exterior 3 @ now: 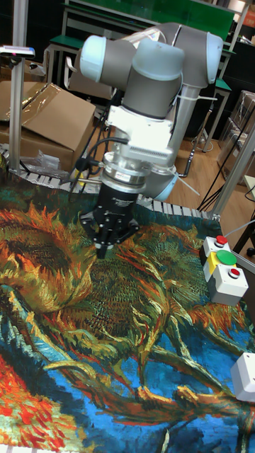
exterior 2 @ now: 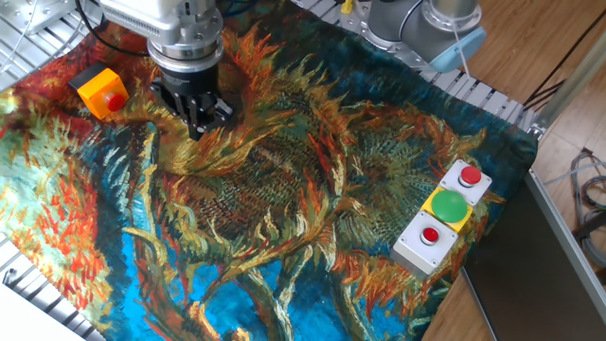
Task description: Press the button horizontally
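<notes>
The button (exterior 2: pixel 115 98) is a small red disc in the side of an orange-yellow cube box (exterior 2: pixel 98 88) at the far left of the painted cloth in the fixed view. It faces right, toward my gripper (exterior 2: pixel 200 127). The gripper hangs from the arm well above the cloth, to the right of the box and apart from it. In the tall fixed view the gripper (exterior 3: pixel 101 249) has its dark fingers meeting at one point, shut on nothing. The orange box does not show in that view.
A grey box with a red button (exterior 2: pixel 470 177), a yellow box with a big green button (exterior 2: pixel 449 206) and another grey box with a red button (exterior 2: pixel 429 237) stand in a row at the right edge. The sunflower-patterned cloth (exterior 2: pixel 284 218) covers the table. A white box (exterior 3: pixel 245 375) sits at the right.
</notes>
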